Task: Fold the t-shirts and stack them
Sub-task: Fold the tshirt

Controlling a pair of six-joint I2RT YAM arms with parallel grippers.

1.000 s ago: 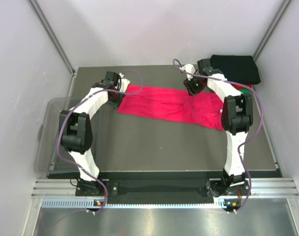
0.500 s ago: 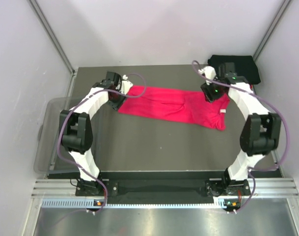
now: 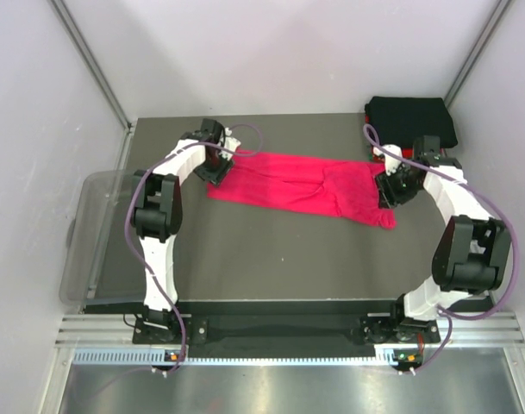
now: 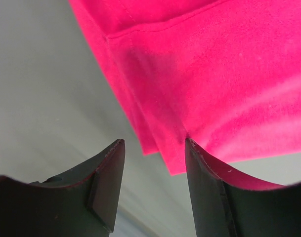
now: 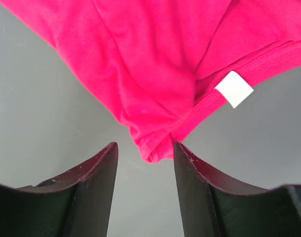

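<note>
The pink t-shirt [image 3: 301,185] lies flat on the desk [image 3: 271,259] as a long, rumpled band. It runs from left of the middle towards the right edge, in the far half of the surface. Its left end sits a little farther back than its right end, which slants down towards the near side.

In the right wrist view, the right end narrows to a folded tip of hemmed cloth. The white label [image 5: 234,89] shows on the neckline just beside it. In the left wrist view, the left end is a layered corner with a stitched seam running across the top layer.

The left gripper [image 3: 221,168] is at the shirt's left end. Its fingers are spread, and the layered corner lies just beyond and between the tips [image 4: 154,143]. The cloth is not pinched. The pictures do not show whether a finger touches it.

The right gripper [image 3: 389,191] is at the shirt's right end. It is also spread, with the folded tip of the neckline in the gap between its fingertips [image 5: 144,148] and nothing clamped.

A folded black t-shirt [image 3: 413,121] rests in the far right corner of the desk, apart from the pink one. A sliver of red cloth [image 3: 406,153] shows at its near edge, mostly hidden by the right arm.

A clear plastic bin [image 3: 90,233] sits on the near left part of the desk.
</note>
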